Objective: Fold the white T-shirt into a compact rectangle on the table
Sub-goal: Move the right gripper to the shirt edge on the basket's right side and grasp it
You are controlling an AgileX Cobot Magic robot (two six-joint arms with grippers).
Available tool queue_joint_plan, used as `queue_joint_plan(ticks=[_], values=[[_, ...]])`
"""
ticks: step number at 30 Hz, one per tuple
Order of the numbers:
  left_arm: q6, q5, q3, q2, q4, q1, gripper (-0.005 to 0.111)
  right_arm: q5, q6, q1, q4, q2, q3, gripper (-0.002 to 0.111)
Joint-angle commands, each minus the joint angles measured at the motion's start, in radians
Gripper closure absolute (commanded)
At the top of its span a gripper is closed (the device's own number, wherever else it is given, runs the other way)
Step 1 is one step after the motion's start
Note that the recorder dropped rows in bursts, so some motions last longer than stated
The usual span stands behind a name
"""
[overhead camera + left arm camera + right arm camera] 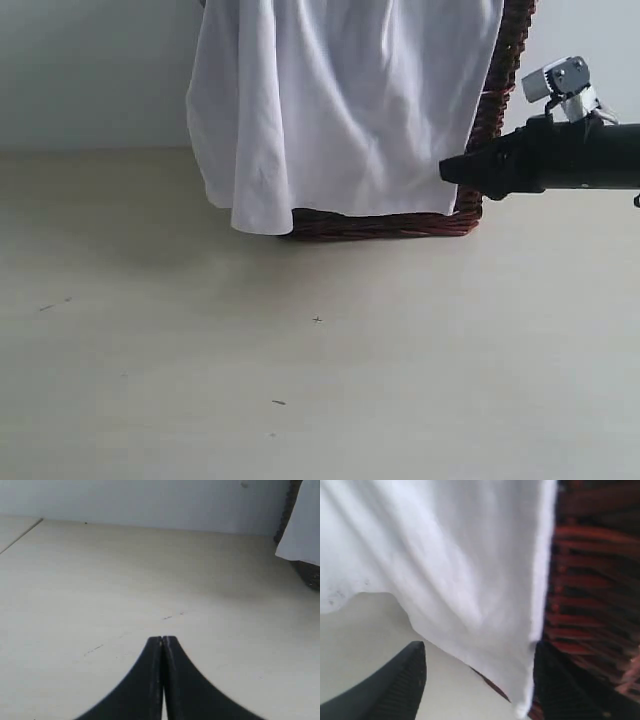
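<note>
The pale desk [320, 380] lies bare, the white T-shirt [340, 100] draped over the wicker basket [400, 224] at its back. The right pincer [477, 655] gapes wide at the hem corner, the left pincer [162, 639] pressed together and empty — a bite here could catch wicker too and drag the basket along.

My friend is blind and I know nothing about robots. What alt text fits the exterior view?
A white T-shirt hangs draped over the front of a dark wicker basket at the back of a pale table. A black robot arm reaches in from the right, its end close to the shirt's lower right edge.
</note>
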Motion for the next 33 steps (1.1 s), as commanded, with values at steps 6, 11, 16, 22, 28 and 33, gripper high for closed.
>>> queue_joint_plan(ticks=[6,11,16,22,28,33], values=[[0.001,-0.011,-0.004,-0.007,-0.003,-0.005,0.107,-0.041,0.0,0.001,-0.117,-0.014,-0.019,0.047],[0.001,-0.011,-0.004,-0.007,-0.003,-0.005,0.107,-0.073,-0.012,0.001,-0.097,0.044,-0.019,0.064],[0.001,-0.011,-0.004,-0.007,-0.003,-0.005,0.107,-0.048,-0.012,0.001,-0.097,0.054,-0.019,0.1],[0.001,-0.011,-0.004,-0.007,-0.003,-0.005,0.107,0.075,-0.012,0.001,-0.1,0.046,-0.019,0.108],[0.001,-0.011,-0.004,-0.007,-0.003,-0.005,0.107,0.217,-0.012,0.001,-0.186,-0.013,-0.019,0.108],[0.001,-0.011,-0.004,-0.007,-0.003,-0.005,0.107,0.178,0.001,0.001,-0.278,-0.026,-0.019,0.108]])
